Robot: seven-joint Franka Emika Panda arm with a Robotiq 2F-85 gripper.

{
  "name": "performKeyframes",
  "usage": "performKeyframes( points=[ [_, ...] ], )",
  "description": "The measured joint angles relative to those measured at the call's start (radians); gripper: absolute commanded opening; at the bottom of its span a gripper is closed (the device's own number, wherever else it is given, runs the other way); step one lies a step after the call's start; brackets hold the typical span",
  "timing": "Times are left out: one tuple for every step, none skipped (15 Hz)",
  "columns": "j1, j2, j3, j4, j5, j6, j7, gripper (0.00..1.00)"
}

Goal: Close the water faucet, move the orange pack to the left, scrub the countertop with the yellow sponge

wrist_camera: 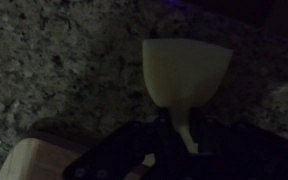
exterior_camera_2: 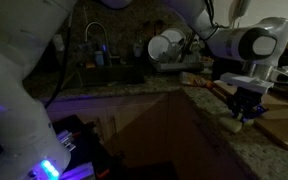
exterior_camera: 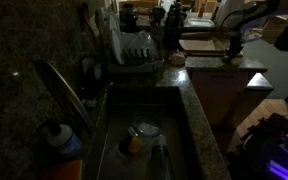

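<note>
The single claw (exterior_camera_2: pixel 244 117) is clenched on the one yellow sponge (wrist_camera: pixel 189 65), pinching its near end so the pale block fans out over the speckled counter (wrist_camera: pixel 54 60), just beside one wooden board (exterior_camera_2: pixel 276 128). Well apart from it, in an exterior view, the one water faucet (exterior_camera: pixel 62 90) slants over the sink (exterior_camera: pixel 189 125). The sink holds one white dish (exterior_camera: pixel 146 130) and one yellow-orange lump (exterior_camera: pixel 134 146), with one blue bottle (exterior_camera: pixel 60 140) near the rim.
</note>
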Motion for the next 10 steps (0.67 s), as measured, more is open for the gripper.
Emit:
performKeyframes(
  points=[
    [-0.022,0.000,0.006,0.004,0.042,-0.008,-0.002,0.06],
    [-0.047,0.002,0.015,0.009,0.086,-0.019,-0.004,0.06],
    [-0.072,0.005,0.023,0.017,0.129,-0.032,-0.004,0.06],
    [-0.097,0.010,0.027,0.026,0.171,-0.048,-0.003,0.06],
    [-0.120,0.018,0.028,0.040,0.212,-0.065,0.000,0.06],
    [-0.141,0.026,0.030,0.053,0.253,-0.083,0.005,0.06],
    [-0.162,0.032,0.031,0.062,0.287,-0.096,0.014,0.06],
    [-0.179,0.036,0.031,0.068,0.310,-0.103,0.027,0.06],
    [-0.194,0.038,0.031,0.071,0.320,-0.105,0.044,0.06],
    [-0.205,0.039,0.030,0.073,0.323,-0.105,0.063,0.06]
  ],
)
